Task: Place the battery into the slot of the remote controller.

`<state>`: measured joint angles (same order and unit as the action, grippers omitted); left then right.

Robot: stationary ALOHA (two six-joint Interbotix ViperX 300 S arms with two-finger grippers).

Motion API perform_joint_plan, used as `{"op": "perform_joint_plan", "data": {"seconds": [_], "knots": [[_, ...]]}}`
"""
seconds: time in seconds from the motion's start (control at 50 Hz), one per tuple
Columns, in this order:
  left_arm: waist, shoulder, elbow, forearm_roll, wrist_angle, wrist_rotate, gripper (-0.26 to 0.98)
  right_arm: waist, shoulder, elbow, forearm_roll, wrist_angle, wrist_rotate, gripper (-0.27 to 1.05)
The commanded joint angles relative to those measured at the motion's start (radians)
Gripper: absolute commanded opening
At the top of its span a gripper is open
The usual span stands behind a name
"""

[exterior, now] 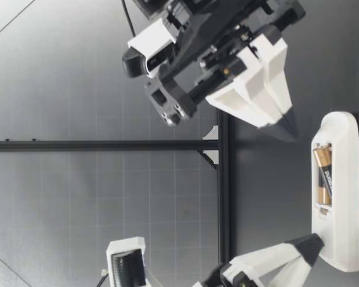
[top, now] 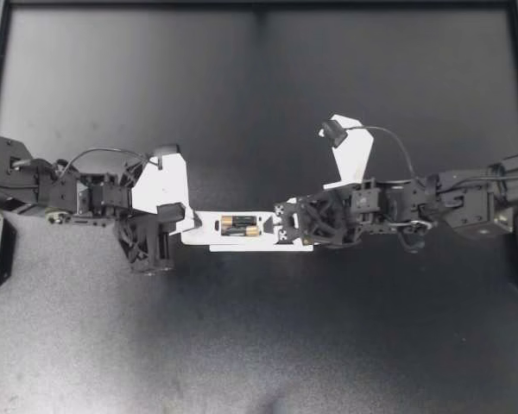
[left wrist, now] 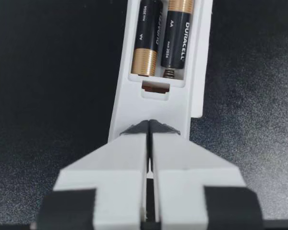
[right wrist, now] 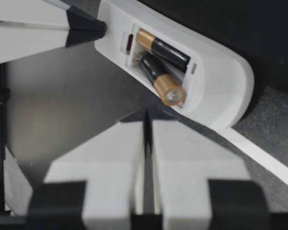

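Dark table (top: 259,103), one remote (top: 203,227), two batteries (top: 240,222) (both in slot)

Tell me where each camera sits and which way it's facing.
Top: above the table, facing straight down; both arms, left gripper and right gripper at opposite ends of the white plastic remote controller.
Low: table height, facing across; both grippers.
Left wrist: along its shut fingers toward two black-and-gold cylindrical batteries.
Right wrist: along its fingers, from the opposite end.
All four share remote and batteries.
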<state>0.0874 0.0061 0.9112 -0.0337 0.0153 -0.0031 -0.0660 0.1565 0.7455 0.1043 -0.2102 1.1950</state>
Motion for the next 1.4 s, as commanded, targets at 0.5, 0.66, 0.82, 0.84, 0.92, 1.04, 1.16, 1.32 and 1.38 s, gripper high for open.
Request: {"op": "perform_joint_plan", "data": {"seconds": [0.5,0.66,0.82,0.84,0.92,1.04,1.16,1.32,1.38], "knots": [[0.003,-0.006,-0.006,-0.002,0.002,-0.002,-0.16,-0.021,0.049,-0.055,-0.015,0.0,-0.005,-0.08],[0.003,-0.005,-0.002,-0.002,0.002,-0.002,-0.16,-0.02,0.064,-0.067,-0.018,0.002,-0.006,-0.08],[0.003,-0.005,-0.002,-0.002,0.002,0.0,-0.16,-0.02,0.086,-0.091,-0.04,0.02,-0.006,-0.08],[0.003,-0.006,-0.002,-0.002,0.0,0.0,-0.16,-0.02,0.087,-0.095,-0.043,0.023,-0.006,-0.08],[0.003,-0.005,-0.002,-0.002,0.002,0.0,-0.16,-0.017,0.095,-0.109,-0.055,0.037,-0.006,-0.08],[0.003,-0.005,-0.005,-0.002,0.002,0.0,-0.16,-0.017,0.095,-0.115,-0.084,0.069,-0.005,-0.08],[0.003,-0.006,-0.011,-0.002,0.002,-0.002,-0.16,-0.017,0.072,-0.11,-0.103,0.107,-0.008,-0.08],[0.003,-0.017,-0.034,-0.002,-0.008,0.0,-0.16,-0.023,-0.003,-0.089,-0.195,0.15,-0.012,-0.08],[0.003,-0.02,-0.052,-0.002,-0.015,-0.002,-0.16,-0.025,-0.038,-0.083,-0.25,0.175,-0.025,-0.08]]}}
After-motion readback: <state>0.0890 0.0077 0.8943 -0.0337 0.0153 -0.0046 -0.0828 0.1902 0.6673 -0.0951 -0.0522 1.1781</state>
